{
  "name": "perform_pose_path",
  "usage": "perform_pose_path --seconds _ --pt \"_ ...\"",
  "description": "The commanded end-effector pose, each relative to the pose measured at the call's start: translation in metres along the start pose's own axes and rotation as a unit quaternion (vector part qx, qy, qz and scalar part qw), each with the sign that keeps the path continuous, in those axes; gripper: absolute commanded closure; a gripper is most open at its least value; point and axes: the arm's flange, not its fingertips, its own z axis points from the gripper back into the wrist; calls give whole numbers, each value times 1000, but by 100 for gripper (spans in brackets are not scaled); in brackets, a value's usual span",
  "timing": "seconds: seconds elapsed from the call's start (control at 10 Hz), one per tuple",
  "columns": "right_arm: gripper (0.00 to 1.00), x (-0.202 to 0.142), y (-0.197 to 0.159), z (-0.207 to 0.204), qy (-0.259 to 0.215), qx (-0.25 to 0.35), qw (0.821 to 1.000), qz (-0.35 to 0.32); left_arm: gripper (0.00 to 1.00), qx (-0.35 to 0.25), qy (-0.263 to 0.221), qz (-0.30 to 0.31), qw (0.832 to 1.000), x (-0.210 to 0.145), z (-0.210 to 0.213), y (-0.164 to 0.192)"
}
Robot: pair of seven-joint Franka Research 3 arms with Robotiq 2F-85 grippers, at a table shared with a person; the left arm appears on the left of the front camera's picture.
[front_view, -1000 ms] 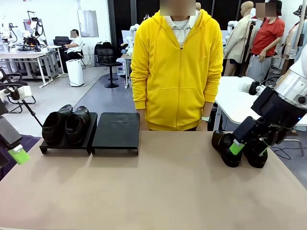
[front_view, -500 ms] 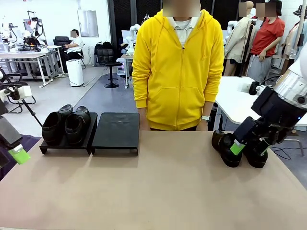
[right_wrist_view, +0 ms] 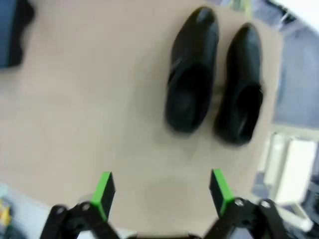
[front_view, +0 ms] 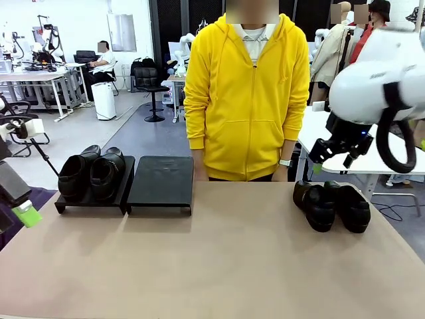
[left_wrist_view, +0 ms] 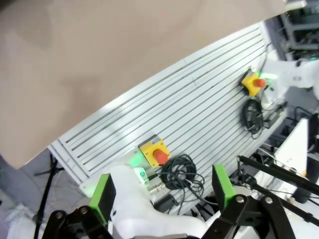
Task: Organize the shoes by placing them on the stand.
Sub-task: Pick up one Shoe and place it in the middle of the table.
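Two glossy black shoes (front_view: 78, 174) (front_view: 107, 171) sit side by side on the left platform of the stand (front_view: 89, 201). The stand's right platform (front_view: 161, 181) is bare. Another pair of shoes (front_view: 319, 206) (front_view: 352, 207) rests on the table at the far right, seen from above in the right wrist view (right_wrist_view: 192, 97) (right_wrist_view: 241, 94). My right gripper (front_view: 323, 154) (right_wrist_view: 162, 191) hangs high above that pair, open, with nothing between its fingers. My left gripper (front_view: 26, 212) (left_wrist_view: 162, 189) is off the table's left edge, open, holding nothing.
A person in a yellow hoodie (front_view: 246, 100) stands at the far side of the table, hands partly out of sight below its edge. The tan tabletop (front_view: 219, 259) lies between stand and right pair. The left wrist view faces a slatted metal base (left_wrist_view: 199, 109) with emergency-stop buttons.
My right arm has moved across at about the same height, well above the table, leaving both shoes on the table. The left arm has not moved.
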Motion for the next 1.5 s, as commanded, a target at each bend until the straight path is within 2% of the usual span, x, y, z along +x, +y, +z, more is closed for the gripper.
perform_pose_path --seconds 0.0,0.1,0.2,0.3,0.4,0.5,0.6,0.7,0.8,1.1,1.4 --pt "0 17 -19 -24 -49 -15 998 -30 0 -6 -5 5 1000 2 2 -1" --pt "0 24 -36 -40 -63 -7 998 -7 0 -6 -5 5 1000 2 2 -1" --pt "0 26 -40 -42 22 65 997 24 0 -6 -5 5 1000 2 2 -1" --pt "0 27 -33 -40 -49 -7 998 -25 0 -6 -5 5 1000 2 2 -1" --pt "0 27 -33 -40 -49 -7 998 -25 0 -6 -5 5 1000 2 2 -1" --pt "0 25 -39 -55 -32 13 999 -13 0 -6 -5 5 1000 2 2 -1" --pt "0 40 -35 -71 66 0 997 48 0 -6 -5 5 1000 2 2 -1" --pt "0 61 -52 -88 98 3 995 16 0 -6 -5 5 1000 2 2 -1" --pt "0 73 -62 -100 125 25 991 38 0 -6 -5 5 1000 2 2 -1" --pt "0 92 -80 -124 163 18 986 -18 0 -6 -5 5 1000 2 2 -1" --pt "0 97 -90 -148 169 16 984 -50 0 -6 -5 5 1000 2 2 -1"
